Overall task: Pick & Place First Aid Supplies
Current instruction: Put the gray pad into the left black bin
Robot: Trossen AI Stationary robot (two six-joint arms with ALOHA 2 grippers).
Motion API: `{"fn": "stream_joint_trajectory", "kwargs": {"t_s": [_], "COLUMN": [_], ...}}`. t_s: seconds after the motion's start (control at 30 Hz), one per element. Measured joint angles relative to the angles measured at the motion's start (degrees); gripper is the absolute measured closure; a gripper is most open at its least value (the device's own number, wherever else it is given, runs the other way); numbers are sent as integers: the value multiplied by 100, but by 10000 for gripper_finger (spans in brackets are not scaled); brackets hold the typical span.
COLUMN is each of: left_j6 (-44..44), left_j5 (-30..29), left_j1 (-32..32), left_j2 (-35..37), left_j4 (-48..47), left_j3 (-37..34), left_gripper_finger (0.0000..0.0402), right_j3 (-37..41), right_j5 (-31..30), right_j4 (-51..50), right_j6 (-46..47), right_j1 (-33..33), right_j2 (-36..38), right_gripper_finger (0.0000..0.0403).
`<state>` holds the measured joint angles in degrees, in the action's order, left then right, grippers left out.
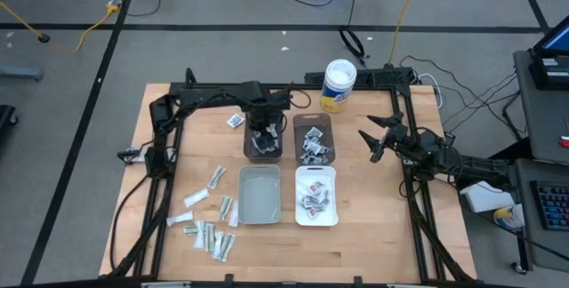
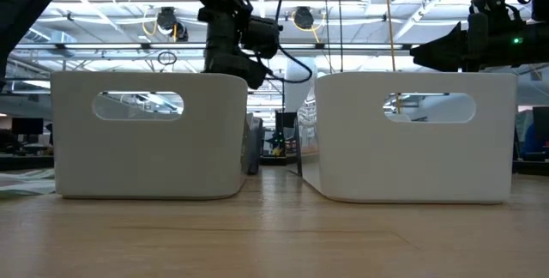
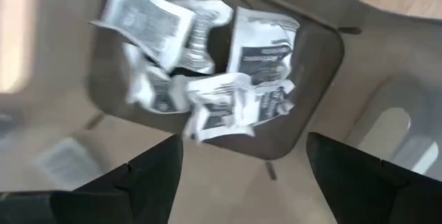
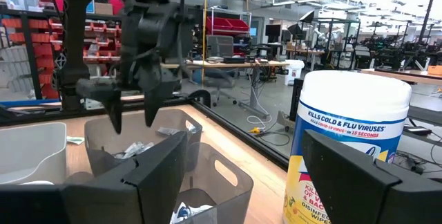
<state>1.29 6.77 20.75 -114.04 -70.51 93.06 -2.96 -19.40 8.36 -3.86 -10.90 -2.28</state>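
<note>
My left gripper (image 1: 262,137) hangs open, fingers pointing down, over the left dark brown bin (image 1: 251,150). In the left wrist view that bin (image 3: 318,65) holds several crumpled white packets (image 3: 235,99), which lie below and between my open fingers (image 3: 243,141); nothing is held. The right wrist view shows the left gripper (image 4: 131,117) above the bin's rim. More pale packets and strips (image 1: 212,221) lie flat on the table's near left part, and one lies by itself (image 1: 235,121). My right gripper (image 1: 367,146) waits open above the table's right side.
A second dark bin (image 1: 313,139) with packets stands right of the first. Nearer stand a grey bin (image 1: 260,195) and a white bin (image 1: 316,196) holding packets. A white tub with a yellow label (image 1: 339,85) stands at the far edge. The low view is blocked by two white bins (image 2: 146,136).
</note>
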Motion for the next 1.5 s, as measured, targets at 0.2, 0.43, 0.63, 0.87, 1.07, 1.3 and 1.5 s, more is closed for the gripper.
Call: {"fn": "stream_joint_trajectory", "kwargs": {"t_s": [0.2,0.43,0.63,0.87,1.07,1.3,1.5], "left_j6": [-400,-685,-851,-680,-1021,-1599,-1936], "left_j5": [-80,-241,-391,-325,-337,-352,-386], "left_j1": [101,270,891,1873,2593,2902,2835], "left_j2": [3,4,4,4,4,-257,-698], "left_j4": [-648,-871,-690,-621,-587,-566,-583], "left_j3": [630,972,972,972,972,979,976], "left_gripper_finger": [87,87,87,87,87,87,87], "right_j3": [-2,0,-2,-1,-1,0,-2], "right_j5": [0,0,0,0,0,0,0], "right_j4": [0,0,0,0,0,0,0], "right_j6": [0,0,0,0,-1,0,0], "right_j1": [0,0,0,0,0,0,0], "right_j2": [0,0,0,0,0,0,0], "right_gripper_finger": [124,124,124,124,124,124,124]}}
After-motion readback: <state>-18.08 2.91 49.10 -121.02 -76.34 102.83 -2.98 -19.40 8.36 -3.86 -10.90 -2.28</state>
